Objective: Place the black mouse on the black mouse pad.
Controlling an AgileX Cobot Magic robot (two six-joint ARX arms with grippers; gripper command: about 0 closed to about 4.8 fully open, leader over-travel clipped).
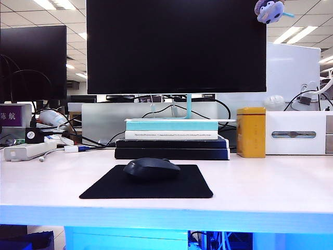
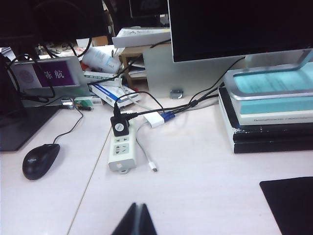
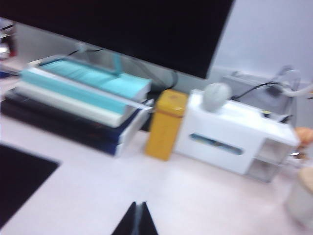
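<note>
Black mouse (image 1: 151, 169) sat on the black mouse pad (image 1: 104, 189), at its far edge.

Both tools hung above the pale counter (image 1: 270, 182), off the mouse: the left tool (image 2: 136, 220) pressed together near a power strip (image 2: 122, 151) (another mouse lay beyond it), the right tool (image 3: 137, 219) likewise pressed together, facing a yellow tin (image 3: 166, 124).

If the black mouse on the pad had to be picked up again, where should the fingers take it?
Probably across the black mouse at its narrower waist, coming straight down from above: it is a low dome lying flat on the black mouse pad, with its sides free to pinch. Both grippers, left and right, are shut and clear of it.
</note>
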